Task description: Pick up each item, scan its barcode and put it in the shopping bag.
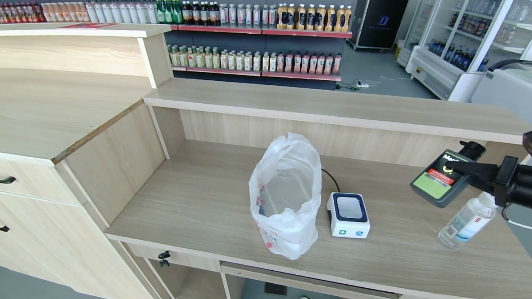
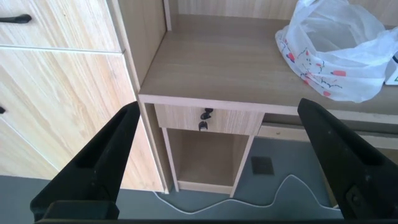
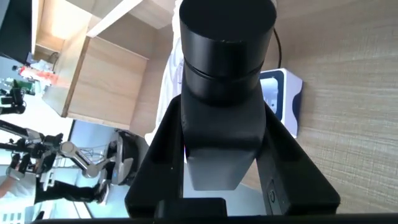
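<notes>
A dark flat bottle point(image 1: 436, 183) with a green label and a black round cap point(image 3: 227, 37) hangs tilted in the air over the counter's right end. My right gripper point(image 1: 461, 169) is shut on it, a finger point(image 3: 297, 165) on either side. Below it a clear plastic bottle point(image 1: 467, 223) stands upright on the counter. The white shopping bag point(image 1: 286, 195) stands open mid-counter, with the white barcode scanner point(image 1: 348, 214) just to its right. My left gripper point(image 2: 217, 109) is open and holds nothing, in front of and above the counter's left drawer, with the bag point(image 2: 336, 50) off to one side.
The wooden counter point(image 1: 191, 209) has a raised ledge point(image 1: 339, 105) behind and a taller cabinet point(image 1: 47, 113) on the left. A keyed drawer point(image 2: 205, 118) sits under the front edge. The scanner's black cable point(image 1: 332, 178) runs behind the bag. Drink shelves stand far back.
</notes>
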